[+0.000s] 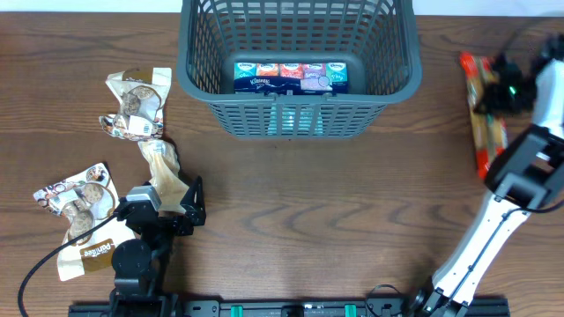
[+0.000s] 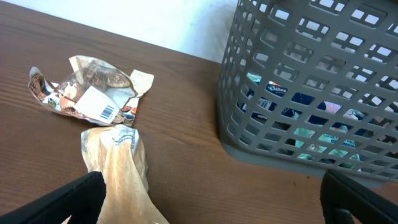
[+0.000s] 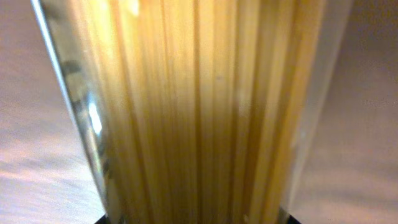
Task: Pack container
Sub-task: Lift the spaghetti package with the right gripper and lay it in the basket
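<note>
Tissues in container; spaghetti held in right gripper.

Matt plastic container, wood-grain table; glossy crinkled packet

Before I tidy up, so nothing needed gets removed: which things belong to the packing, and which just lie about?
Job, likely: container; tissue pack inside it; snack packets; tan packet; spaghetti packet.
Lying about: nothing loose visible; only the rig's base rail.
</note>
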You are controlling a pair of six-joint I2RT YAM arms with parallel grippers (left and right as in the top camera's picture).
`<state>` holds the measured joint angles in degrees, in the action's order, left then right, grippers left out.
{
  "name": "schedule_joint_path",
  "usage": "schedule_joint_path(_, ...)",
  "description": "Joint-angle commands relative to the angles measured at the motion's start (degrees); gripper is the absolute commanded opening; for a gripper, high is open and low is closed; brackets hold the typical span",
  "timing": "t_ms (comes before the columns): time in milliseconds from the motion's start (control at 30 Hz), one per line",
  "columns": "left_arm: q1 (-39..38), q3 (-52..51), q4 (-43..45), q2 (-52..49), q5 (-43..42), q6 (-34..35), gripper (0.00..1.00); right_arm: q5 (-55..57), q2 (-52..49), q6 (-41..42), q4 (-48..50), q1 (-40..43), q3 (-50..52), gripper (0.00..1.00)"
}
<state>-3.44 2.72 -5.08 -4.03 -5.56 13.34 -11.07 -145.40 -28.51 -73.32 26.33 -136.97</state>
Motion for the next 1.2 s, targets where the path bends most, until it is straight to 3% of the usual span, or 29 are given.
schedule_joint_path(0,-0.1,-0.6,-1.7,0.0,0.2,0.3,0.99,-4.8,12.0,1.5,1.0,-6.1,-9.0,0.06)
schedule_joint_path(200,-0.1,-0.6,-1.7,0.0,0.2,0.3,0.99,-2.5,21.9,1.9,7.3,-15.6,-17.4,0.01)
schedule_joint_path(433,-0.1,-0.6,-1.7,0.0,0.2,0.3,0.99,6.3,28.5,1.5,10.7,-23.3,-17.9,0.01)
schedule_joint_path(567,-0.1,-0.6,-1.7,0.0,0.2,0.3,0.99,5.5,29.3,-1.9,10.1,-25.7,-17.9,0.01)
schedule_joint_path(833,-0.1,-0.6,-1.7,0.0,0.2,0.3,0.98,-7.6,29.2,-19.0,5.0,-33.5,-17.8,0.01)
schedule_joint_path(1167,-0.1,-0.6,-1.7,0.0,0.2,0.3,0.99,-7.0,24.6,-20.9,8.5,-43.4,-17.8,0.01)
